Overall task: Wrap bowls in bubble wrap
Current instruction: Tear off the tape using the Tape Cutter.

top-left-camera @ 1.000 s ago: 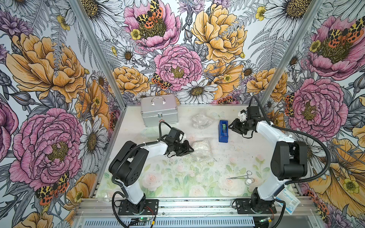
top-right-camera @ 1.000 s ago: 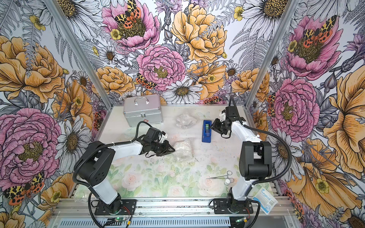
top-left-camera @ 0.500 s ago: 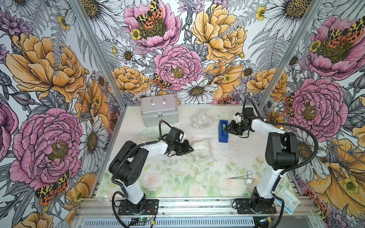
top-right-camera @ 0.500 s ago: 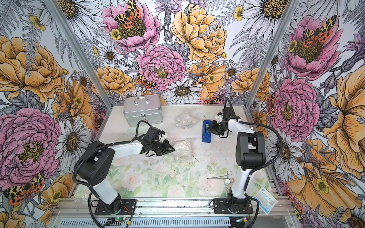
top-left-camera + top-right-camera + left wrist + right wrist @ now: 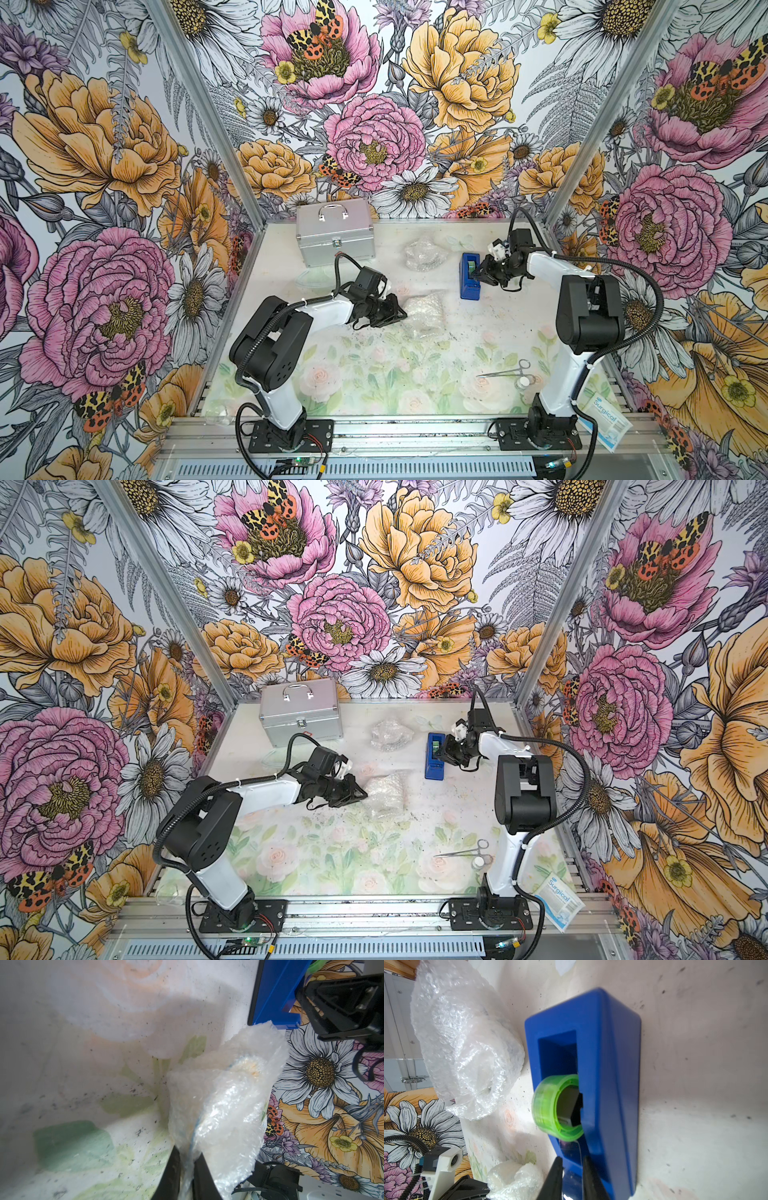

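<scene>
Looking for the spot that matters most, we pick the blue tape dispenser (image 5: pixel 468 286). Our right gripper (image 5: pixel 572 1165) is right up against it. Its two fingers stand a narrow gap apart by the clear strip that comes off the green tape roll (image 5: pixel 550 1105). We cannot tell if they pinch the strip yet. The bubble wrap (image 5: pixel 224 1105) lies on the table near the dispenser, off its left-arm side and a bit closer to the arm bases. A bowl (image 5: pixel 248 1065) shows through it as a blue and yellow blur. Our left gripper (image 5: pixel 187 1159) is squeezed shut on the loose edge of that wrap, on the side away from the dispenser. So the wrap sits between the left gripper and the dispenser. The dispenser's long side runs from the back wall toward the arm bases. We think the tape must go sideways from it to the wrap, a short trip toward the left arm. The right arm is nearer the tape and the left arm is nearer the bowl. A second bundle (image 5: pixel 422 253) lies on the same side of the dispenser, nearer the back wall, and nothing holds it.
</scene>
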Controlling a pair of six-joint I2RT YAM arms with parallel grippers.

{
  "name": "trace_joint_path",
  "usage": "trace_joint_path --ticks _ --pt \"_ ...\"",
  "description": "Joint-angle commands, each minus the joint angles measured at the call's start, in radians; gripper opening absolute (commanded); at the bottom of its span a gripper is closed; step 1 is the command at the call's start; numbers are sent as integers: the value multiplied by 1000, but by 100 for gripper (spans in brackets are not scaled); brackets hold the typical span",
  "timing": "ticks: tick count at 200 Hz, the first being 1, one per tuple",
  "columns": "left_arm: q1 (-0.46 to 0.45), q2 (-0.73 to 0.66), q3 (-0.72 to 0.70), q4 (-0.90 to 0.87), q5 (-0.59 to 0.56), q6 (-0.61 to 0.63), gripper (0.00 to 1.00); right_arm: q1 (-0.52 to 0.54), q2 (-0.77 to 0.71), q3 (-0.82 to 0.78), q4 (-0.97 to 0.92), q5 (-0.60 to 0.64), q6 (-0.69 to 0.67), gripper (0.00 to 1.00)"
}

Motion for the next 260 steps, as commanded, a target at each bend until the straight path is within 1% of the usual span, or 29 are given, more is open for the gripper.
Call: trace_joint_path --ticks 1,76,133,153,198,209,227,260 --pt "2 12 27 -9 -25 20 13 -21 35 -21 17 -11 8 21" --pt "6 15 48 -35 -26 33 12 -35 70 -34 50 -60 30 18" --pt "6 14 48 -42 -29 35 12 -46 65 -48 75 -63 47 16" --pt "6 15 47 -40 -29 35 11 -45 61 -49 83 -78 52 13" --pt "6 15 45 -39 -29 35 11 -40 68 -62 100 -98 70 15" --pt "7 15 43 -39 -30 35 10 -39 66 -69 109 -96 77 12" --pt "5 14 40 -39 -30 36 10 -37 58 -79 127 -95 93 0" --pt "5 14 34 -33 -29 36 10 -36 22 -88 163 -111 129 0"
